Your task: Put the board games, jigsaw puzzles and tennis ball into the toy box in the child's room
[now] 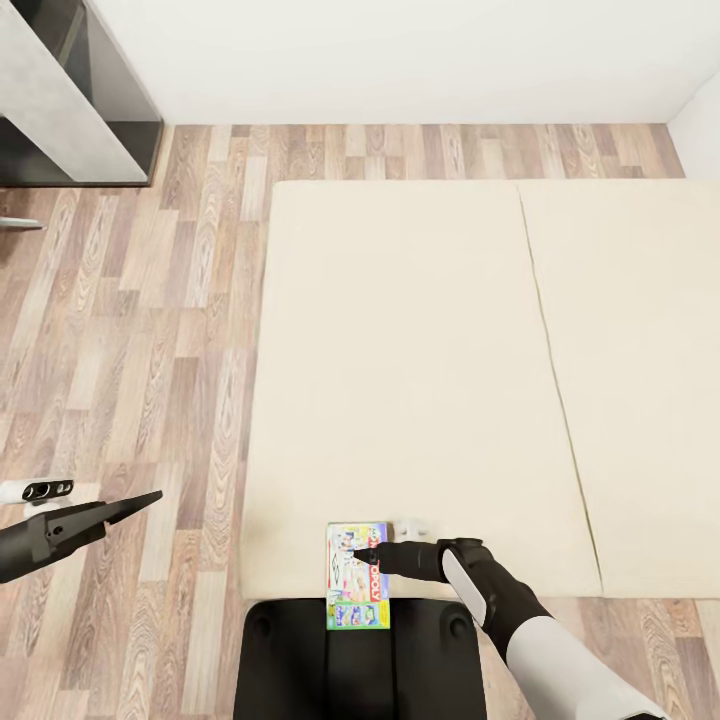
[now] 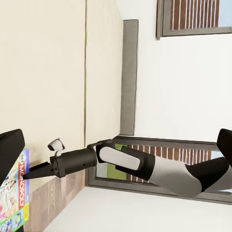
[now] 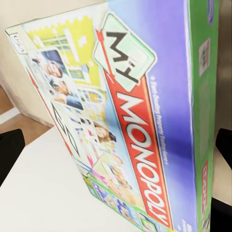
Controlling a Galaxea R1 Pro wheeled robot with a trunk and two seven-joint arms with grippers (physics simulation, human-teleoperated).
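One of the board games, a green-edged "Monopoly" box (image 1: 358, 590), lies at the near edge of the bed (image 1: 400, 350), overhanging it towards my base. The left wrist view catches the box (image 2: 14, 198) too. My right gripper (image 1: 362, 552) reaches over the box's top face with its tip low above the cover; seen from the side, the right gripper (image 2: 31, 175) points at the box's upper edge. In the right wrist view the box (image 3: 125, 121) sits close, with one dark finger at each side edge, jaws open. My left gripper (image 1: 145, 499) hovers open over the floor, left of the bed.
Wood plank floor (image 1: 150, 330) runs left of and behind the bed. A dark grey shelf unit (image 1: 60, 90) stands at the far left by the white wall. My black base (image 1: 300, 660) touches the bed's near edge. A grey headboard (image 2: 129, 77) and a window (image 2: 193, 17) lie beyond.
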